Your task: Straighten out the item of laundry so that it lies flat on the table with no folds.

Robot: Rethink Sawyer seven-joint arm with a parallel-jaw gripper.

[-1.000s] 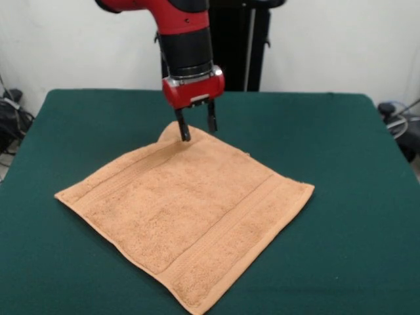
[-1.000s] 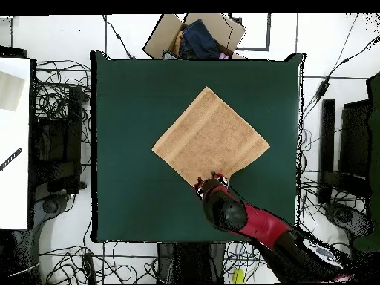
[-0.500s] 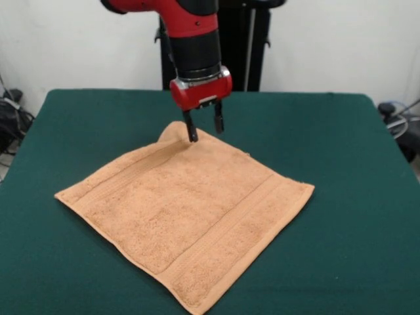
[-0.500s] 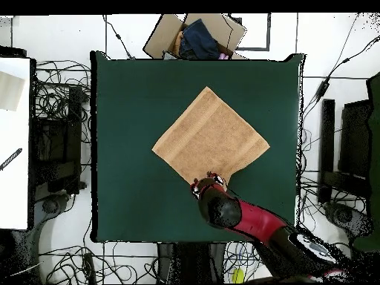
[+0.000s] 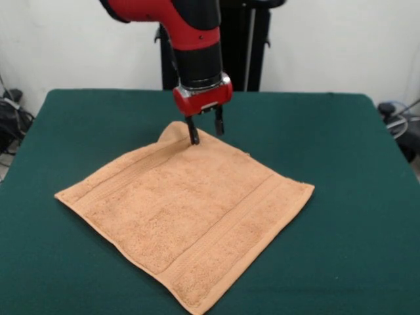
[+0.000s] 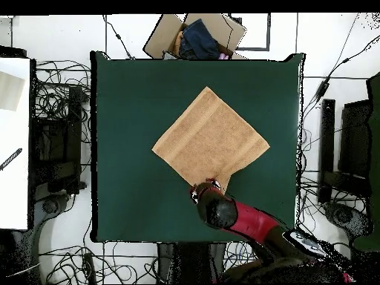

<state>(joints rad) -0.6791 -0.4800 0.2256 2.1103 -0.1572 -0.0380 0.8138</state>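
Observation:
The peach-orange towel (image 5: 187,213) (image 6: 211,139) lies spread like a diamond on the dark green table (image 5: 341,164) (image 6: 126,111). Band stripes run near two opposite edges. Its far corner in the front view (image 5: 172,131) is folded over into a small raised hump. My gripper (image 5: 206,132) (image 6: 205,187) hangs just above that corner, open, with nothing between its fingers. One fingertip (image 5: 194,138) is close to the cloth at the fold. In the overhead view the arm covers that corner.
A cardboard box (image 6: 194,35) with dark clothing stands beyond the table's top edge in the overhead view. Cables and equipment (image 6: 56,141) lie around the table. A black stand (image 5: 243,46) rises behind the arm.
The gripper has drifted a little to the right in the front view, staying open over the towel's folded corner. The towel has not moved.

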